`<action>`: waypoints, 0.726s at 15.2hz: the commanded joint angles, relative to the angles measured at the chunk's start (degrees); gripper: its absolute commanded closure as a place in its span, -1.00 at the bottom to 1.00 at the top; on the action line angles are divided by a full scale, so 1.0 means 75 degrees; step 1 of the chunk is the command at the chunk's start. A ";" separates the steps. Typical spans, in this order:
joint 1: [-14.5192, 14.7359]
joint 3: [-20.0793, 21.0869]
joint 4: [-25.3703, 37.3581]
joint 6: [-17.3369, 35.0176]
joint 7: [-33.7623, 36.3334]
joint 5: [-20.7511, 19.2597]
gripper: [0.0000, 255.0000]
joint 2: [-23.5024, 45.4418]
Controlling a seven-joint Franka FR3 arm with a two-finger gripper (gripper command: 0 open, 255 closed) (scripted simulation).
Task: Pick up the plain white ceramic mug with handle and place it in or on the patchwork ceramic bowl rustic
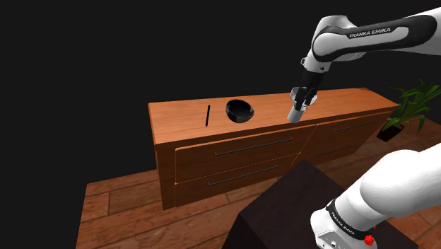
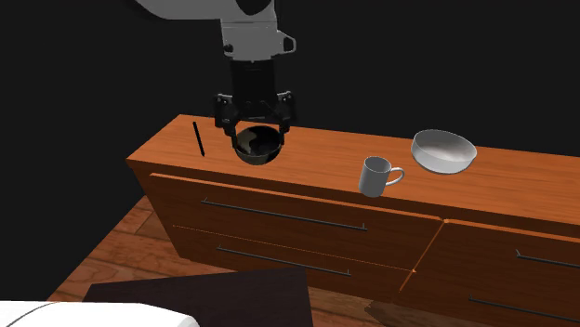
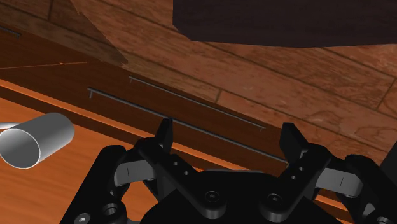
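The gripper point(image 3: 227, 127) hovers spread and empty above the dresser's point(image 2: 520, 181) front edge. The grey mug point(image 2: 375, 176) stands upright near that edge, ungrasped. The dark bowl point(image 1: 239, 110), probably the patchwork one, sits farther along. Grasping, carrying and placing all remain.

Grey-white mug point(image 2: 375, 176), black bowl point(image 2: 257, 150), pale grey bowl point(image 2: 443, 153), orange-brown wood-grain dresser point(image 2: 307, 200).

The white arm point(image 1: 367, 34) stretches level at its upper link, then bends sharply down at the dark wrist joint. The black gripper point(image 2: 254, 129) hangs pointing downward, and its two fingers point(image 3: 164, 137) stand wide apart, clasping nothing.
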 commanded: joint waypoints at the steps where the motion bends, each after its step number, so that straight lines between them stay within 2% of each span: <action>1: -0.0075 -0.0221 0.0236 0.0294 -0.0238 -0.0033 -1.00 0.0513; 6: -0.0251 -0.0712 0.0917 0.0953 -0.0855 0.0087 -1.00 0.1839; 11: -0.0489 -0.1076 0.1816 0.1439 -0.1539 0.0466 -1.00 0.3251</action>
